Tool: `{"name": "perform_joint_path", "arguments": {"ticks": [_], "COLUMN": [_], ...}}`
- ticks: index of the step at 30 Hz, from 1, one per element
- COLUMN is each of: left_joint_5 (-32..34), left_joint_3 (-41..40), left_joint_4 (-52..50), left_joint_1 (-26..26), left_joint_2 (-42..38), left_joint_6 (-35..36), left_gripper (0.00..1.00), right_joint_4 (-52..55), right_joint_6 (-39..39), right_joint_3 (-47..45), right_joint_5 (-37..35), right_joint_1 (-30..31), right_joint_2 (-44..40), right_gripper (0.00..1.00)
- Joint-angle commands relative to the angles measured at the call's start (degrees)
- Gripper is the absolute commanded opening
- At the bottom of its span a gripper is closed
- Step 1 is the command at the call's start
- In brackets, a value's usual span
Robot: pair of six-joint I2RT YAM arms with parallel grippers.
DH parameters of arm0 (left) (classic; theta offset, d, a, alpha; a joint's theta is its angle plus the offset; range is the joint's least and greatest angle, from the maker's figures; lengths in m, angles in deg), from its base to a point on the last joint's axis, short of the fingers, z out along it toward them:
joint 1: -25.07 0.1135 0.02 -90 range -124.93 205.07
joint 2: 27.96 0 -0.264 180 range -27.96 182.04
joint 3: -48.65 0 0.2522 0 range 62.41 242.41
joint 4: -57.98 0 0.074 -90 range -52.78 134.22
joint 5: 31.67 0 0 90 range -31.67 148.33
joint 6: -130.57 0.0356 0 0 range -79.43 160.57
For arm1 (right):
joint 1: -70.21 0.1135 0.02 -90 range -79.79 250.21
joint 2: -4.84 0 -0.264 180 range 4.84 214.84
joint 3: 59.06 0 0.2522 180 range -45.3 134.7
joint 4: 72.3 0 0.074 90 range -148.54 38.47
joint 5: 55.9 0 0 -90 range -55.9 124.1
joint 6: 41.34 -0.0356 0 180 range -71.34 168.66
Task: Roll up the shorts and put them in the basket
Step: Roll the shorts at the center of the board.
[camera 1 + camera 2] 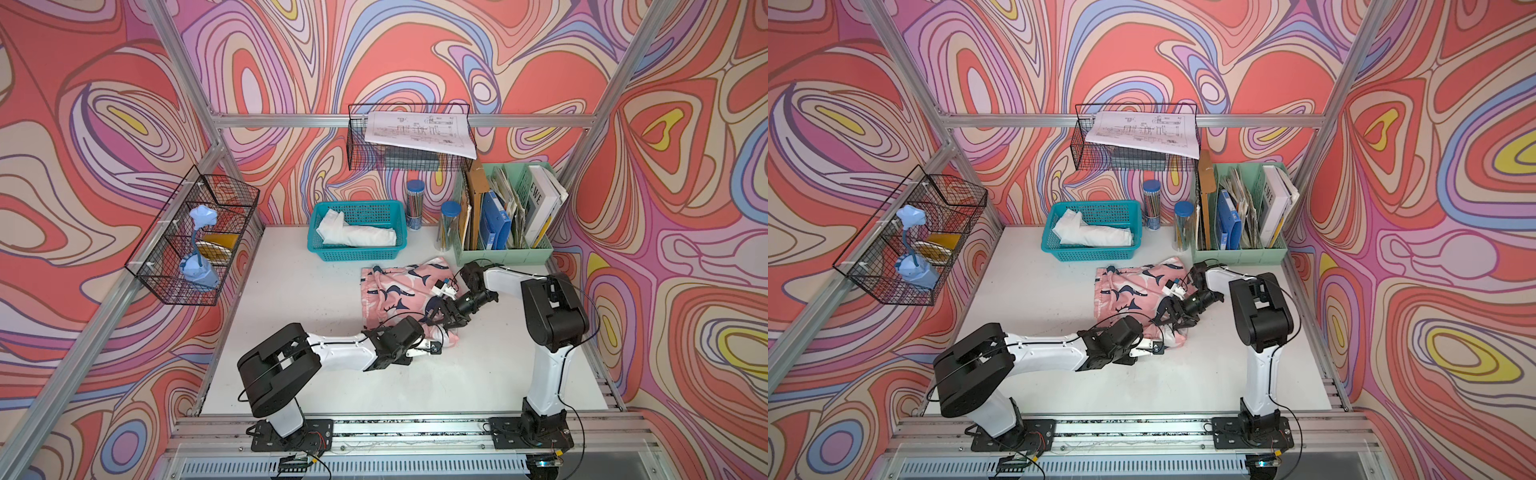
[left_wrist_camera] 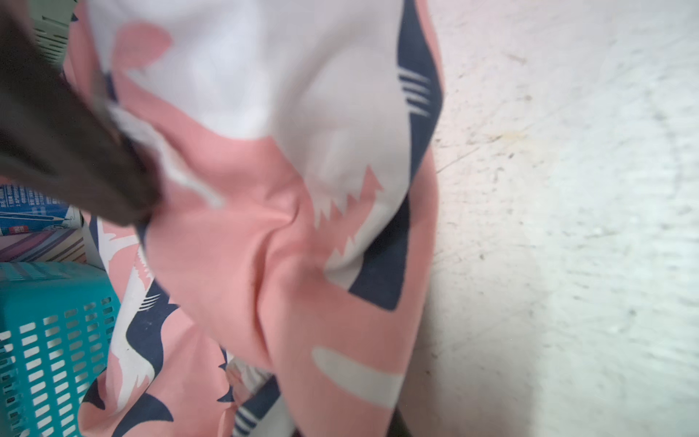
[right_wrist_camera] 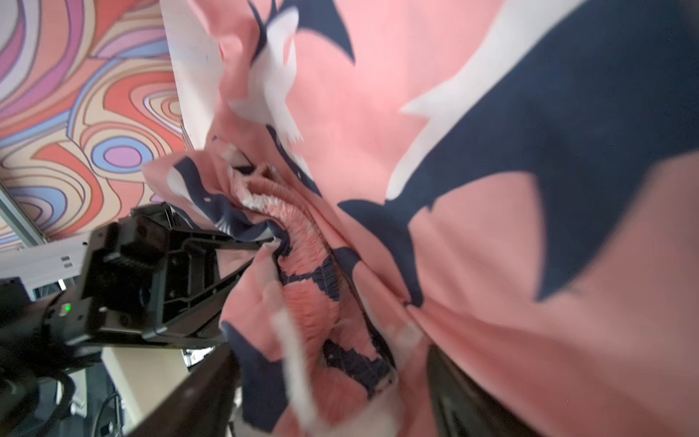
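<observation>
The shorts [image 1: 399, 291] lay on the white tabletop [image 1: 311, 365], right of centre, just in front of the teal basket [image 1: 357, 252] and the green file organiser [image 1: 503, 257]. Both arms were down at their near edge. The far part of the shorts was spread fairly flat with the shark print up. The near corner was bunched up between the two tools in both top views.

The left tool [image 1: 432, 345] reached in low from the left, tilted steeply down to the tabletop. It was closed tight with a fold of that near edge pinched in it. Its wrist view showed one dark finger [image 2: 94, 151] pressed into the pink cloth, creases fanning away from the tip and bare tabletop beside the hem.

The right tool [image 1: 435, 318] sat right over the same bunch, angled down toward the left arm, the two tools close together. Its fingers [image 3: 196, 397] stood wide apart. The gathered elastic waistband [image 3: 306, 272] and a blurred white cord [image 3: 295, 359] lay in the gap between them, not clamped as far as could be seen. That same view caught the left tool side-on, its tips buried in the folds.

A white cloth [image 1: 353, 235] sat in the basket, apart from the shorts.
</observation>
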State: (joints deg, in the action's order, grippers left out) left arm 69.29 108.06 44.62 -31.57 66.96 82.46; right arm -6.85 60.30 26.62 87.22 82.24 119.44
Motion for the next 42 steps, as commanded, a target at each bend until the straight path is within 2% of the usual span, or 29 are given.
{"name": "perform_joint_path", "arguments": {"ticks": [1,7,11,13,16,19,23,27,29,32,37,42], "left_joint_5": [-1.23,-5.18,-14.01,-18.74,-25.92,-31.19,-36.8,-41.34,-42.92,-44.47,-46.34,-45.68], "left_joint_3": [-0.74,0.62,5.97,9.43,15.6,20.68,26.88,32.88,36.43,41.84,47.84,53.01], "left_joint_4": [-5.32,-9.75,-20.27,-25.63,-34.11,-40.43,-47.33,-53.39,-56.42,-60.87,-64.11,-69.66], "left_joint_1": [0.3,0.34,1.98,3.33,5.33,6.62,8.09,10.47,11.69,12.97,15.34,17.21], "left_joint_2": [-2.21,-4.2,-3.4,-2.2,1.35,5.53,10.94,16.85,19.99,24.19,28.53,34.2], "left_joint_6": [-1.83,-3.41,-5.89,-7.1,-8.0,-7.76,-6.47,-6.03,-5.78,-5.16,-4.11,-2.95], "left_gripper": [0.0,0.0,0.0,0.0,0.0,0.0,0.0,0.0,0.0,0.0,0.0,0.0], "right_joint_4": [-7.07,-12.53,-15.46,-19.79,-27.24,-35.39,-44.32,-54.69,-59.25,-58.63,-55.72,-52.71], "right_joint_6": [-6.19,-10.47,-9.83,-10.37,-9.72,-8.69,0.0,15.93,17.12,20.78,36.53,44.91], "right_joint_3": [-1.33,-2.82,-4.74,-7.87,-14.48,-20.76,-28.72,-40.18,-43.36,-43.59,-47.16,-48.81], "right_joint_5": [-2.13,-11.6,-22.19,-30.05,-37.95,-40.16,-40.4,-37.35,-38.0,-35.98,-33.31,-39.04], "right_joint_1": [-2.92,-7.22,-7.68,-7.63,-7.52,-6.41,-1.99,4.87,6.49,7.51,12.65,19.83], "right_joint_2": [-3.88,-11.94,-19.9,-25.88,-35.3,-43.68,-51.92,-61.97,-65.34,-67.51,-72.28,-76.61], "right_gripper": [0.98,0.98,0.98,0.98,0.98,0.98,0.98,0.96,0.97,0.95,0.93,0.94]}}
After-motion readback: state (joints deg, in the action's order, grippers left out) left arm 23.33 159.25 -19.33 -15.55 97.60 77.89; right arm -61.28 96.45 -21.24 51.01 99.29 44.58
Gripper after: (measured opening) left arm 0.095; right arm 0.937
